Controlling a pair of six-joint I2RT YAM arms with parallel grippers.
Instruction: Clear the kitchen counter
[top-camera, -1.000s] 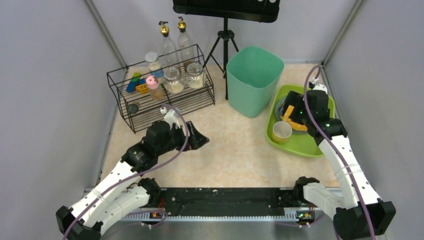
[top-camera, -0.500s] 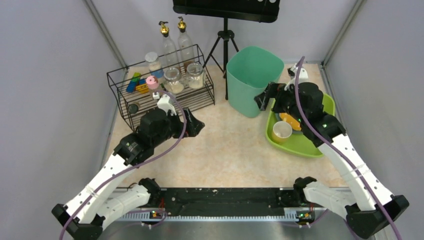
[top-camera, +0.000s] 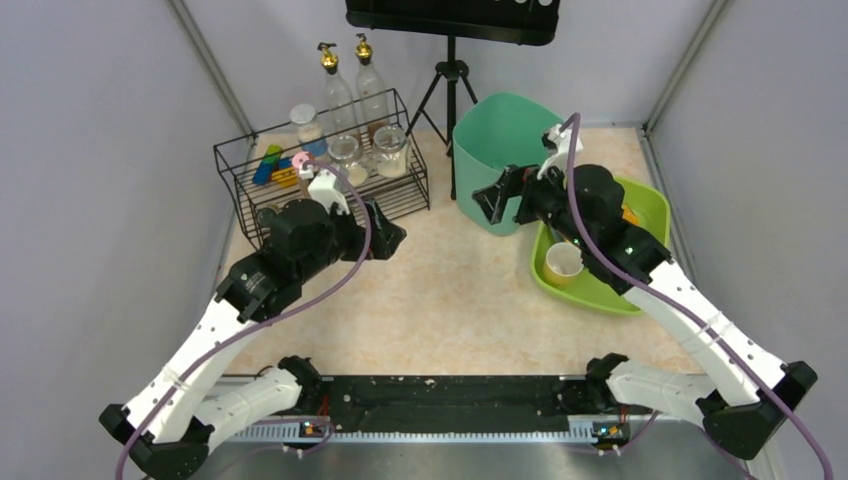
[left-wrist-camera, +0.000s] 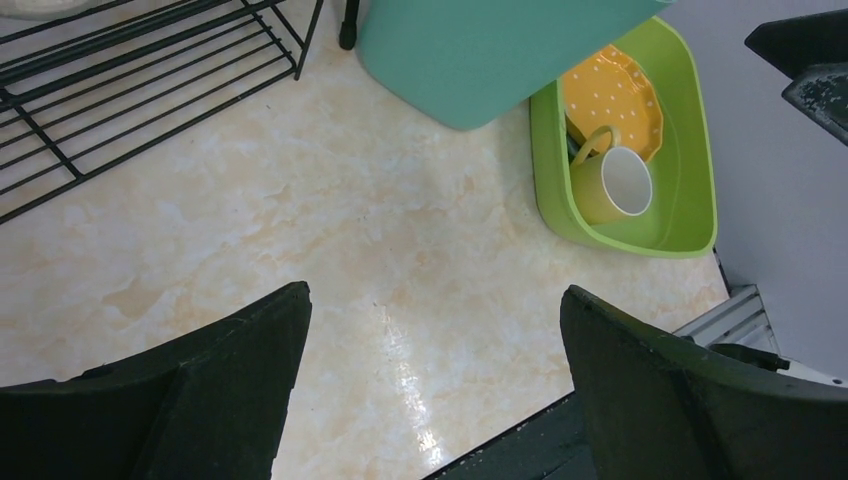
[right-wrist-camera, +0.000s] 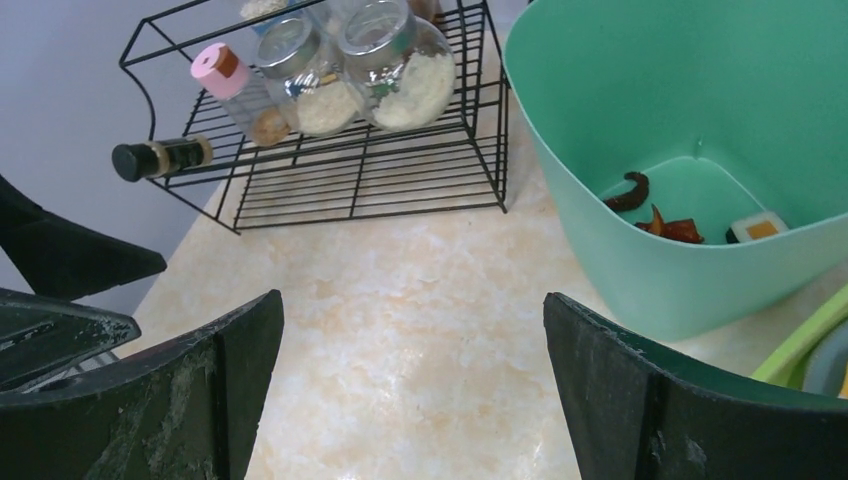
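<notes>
Beige marbled kitchen counter (top-camera: 460, 300) spans the frame centre. We see the left gripper (left-wrist-camera: 432, 300) and right gripper (right-wrist-camera: 410, 300) both with jaws wide apart, holding nothing. Right one sits just beside the teal plastic bin (right-wrist-camera: 640, 270), top centre; we'd worry a careless swing tips it. Left is near the black wire rack (right-wrist-camera: 350, 190), upper left. Lime-green plastic tray (left-wrist-camera: 545, 170), right side, is partly hidden by the right arm; bin scraps are too small to identify.

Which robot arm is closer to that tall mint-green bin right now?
Right. The right end effector hovers just by the bin's front side; the left end effector is farther left, beside the wire rack.
</notes>
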